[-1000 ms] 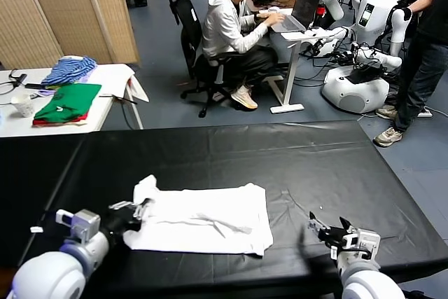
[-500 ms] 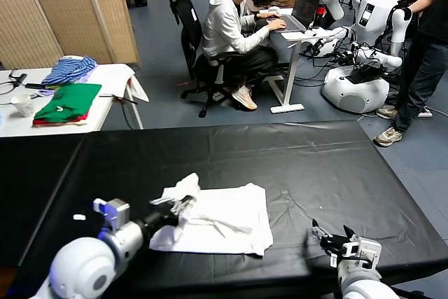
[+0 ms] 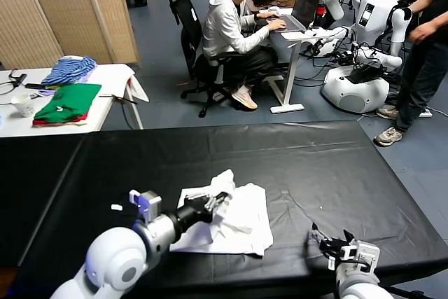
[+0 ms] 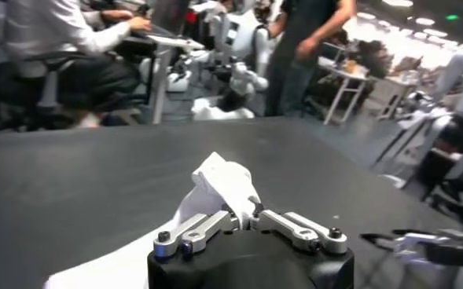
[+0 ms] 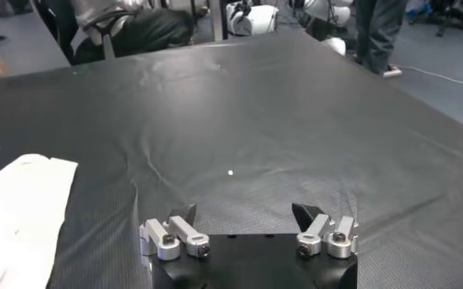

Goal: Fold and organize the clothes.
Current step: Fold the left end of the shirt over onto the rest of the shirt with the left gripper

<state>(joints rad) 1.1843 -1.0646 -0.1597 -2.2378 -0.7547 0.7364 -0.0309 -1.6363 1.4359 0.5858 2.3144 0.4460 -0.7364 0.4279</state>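
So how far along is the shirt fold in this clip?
Partly done. The white T-shirt lies on the black table, already narrowed lengthwise. In hand: the left gripper, shut on its left end, is lifted over the shirt's middle. The right gripper is open, idle at the near edge. Left: lay the fold down and tidy.

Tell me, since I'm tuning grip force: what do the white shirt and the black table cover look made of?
The white T-shirt, pinched by the left gripper, looks like soft matte cotton knit: it bunches and creases limply. The black table cover seems a thin matte woven or coated fabric, showing fine wrinkles and a faint sheen. The right gripper waits open.
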